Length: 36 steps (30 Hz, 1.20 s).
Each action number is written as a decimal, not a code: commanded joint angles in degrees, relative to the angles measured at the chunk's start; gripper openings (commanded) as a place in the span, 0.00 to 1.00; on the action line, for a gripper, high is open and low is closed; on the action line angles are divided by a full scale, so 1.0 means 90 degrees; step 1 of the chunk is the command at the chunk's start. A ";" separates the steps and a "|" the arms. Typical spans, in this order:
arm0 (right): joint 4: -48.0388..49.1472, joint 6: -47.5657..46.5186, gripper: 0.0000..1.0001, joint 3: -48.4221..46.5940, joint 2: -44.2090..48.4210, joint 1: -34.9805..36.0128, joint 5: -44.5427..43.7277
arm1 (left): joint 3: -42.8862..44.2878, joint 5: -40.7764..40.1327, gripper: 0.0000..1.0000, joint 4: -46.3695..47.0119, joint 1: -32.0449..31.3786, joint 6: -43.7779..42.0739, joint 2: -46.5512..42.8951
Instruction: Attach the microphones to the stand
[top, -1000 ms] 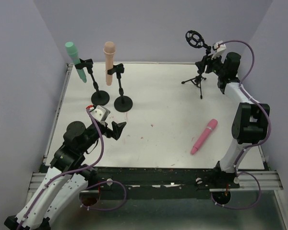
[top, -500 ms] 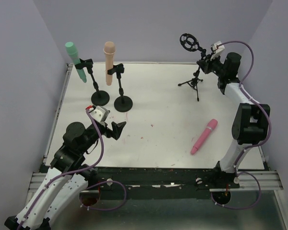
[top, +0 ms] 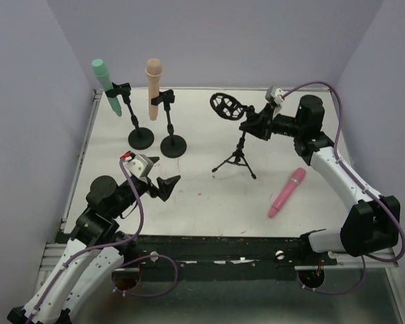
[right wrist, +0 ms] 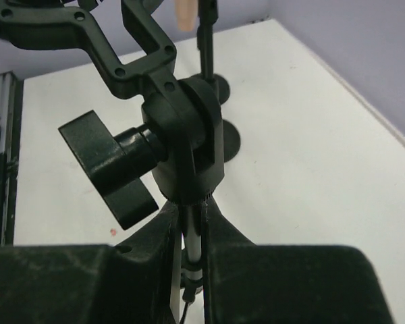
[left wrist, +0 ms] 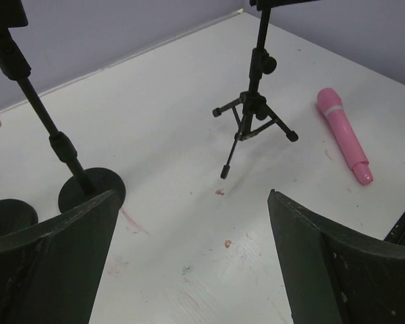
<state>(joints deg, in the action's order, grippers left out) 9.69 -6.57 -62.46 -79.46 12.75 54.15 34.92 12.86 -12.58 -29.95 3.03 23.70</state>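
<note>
Wrist cam on R shows what top view can't: right gripper [right wrist: 192, 223] clamped on tripod stand [top: 237, 154] stem, just under knob joint. Top view shows mint green mic [top: 105, 84] & peach mic [top: 153, 88] clipped in round-base stands [top: 140, 137], far L. Pink mic [top: 287, 192], pale band near head, lies flat on table [top: 209, 196] R of tripod. Left gripper [left wrist: 192, 196] has fingers wide apart, near front L.

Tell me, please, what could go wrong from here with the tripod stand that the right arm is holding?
1. The right pincer clamps the tripod stand high up, just under its swivel joint, so the stand may tilt or tip on release.
2. The pink microphone lies flat on the table close to the right arm; a low sweep could knock it away.
</note>
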 commanded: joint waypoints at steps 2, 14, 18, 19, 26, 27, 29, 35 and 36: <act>-0.0686 -0.1016 0.09 0.0805 0.0323 -0.0060 0.0790 | -0.0139 0.0816 0.99 0.0382 0.0037 0.0035 -0.0124; -0.1290 -0.1663 0.56 0.1715 0.1104 -0.0030 0.0888 | -0.0208 0.1188 0.99 0.0646 0.0008 0.0249 -0.0017; -0.2060 -0.1789 0.70 0.1384 0.1319 -0.0254 0.0488 | -0.0179 0.1227 0.99 0.0646 0.0008 0.0298 -0.0016; -0.2315 -0.1925 0.72 0.1286 0.1377 -0.0361 0.0400 | -0.0178 0.1227 0.99 0.0636 0.0008 0.0298 -0.0026; -0.4660 -0.1920 0.85 0.0388 0.1729 -0.0772 -0.1559 | -0.0130 0.0993 0.99 0.0529 0.0018 0.0259 -0.0182; -0.4767 -0.1646 0.89 0.0358 0.1807 -0.0782 -0.2076 | -0.0101 0.0915 0.99 0.0480 0.0008 0.0259 -0.0192; -0.4817 -0.0905 0.99 0.0474 0.2002 -0.0850 -0.3130 | -0.0052 0.0837 0.99 0.0382 0.0008 0.0250 -0.0173; -0.4437 0.1363 1.00 0.1235 0.2442 -0.1309 -0.6309 | 0.0036 0.0904 0.99 0.0265 0.0008 0.0298 -0.0144; -0.4436 0.1587 1.00 0.1304 0.2375 -0.1377 -0.6213 | 0.0046 0.0934 0.99 0.0255 0.0008 0.0318 -0.0153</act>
<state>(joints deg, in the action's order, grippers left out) -28.03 -6.37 -54.17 -58.11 3.14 16.10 33.54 21.41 -9.47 -29.95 5.28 22.61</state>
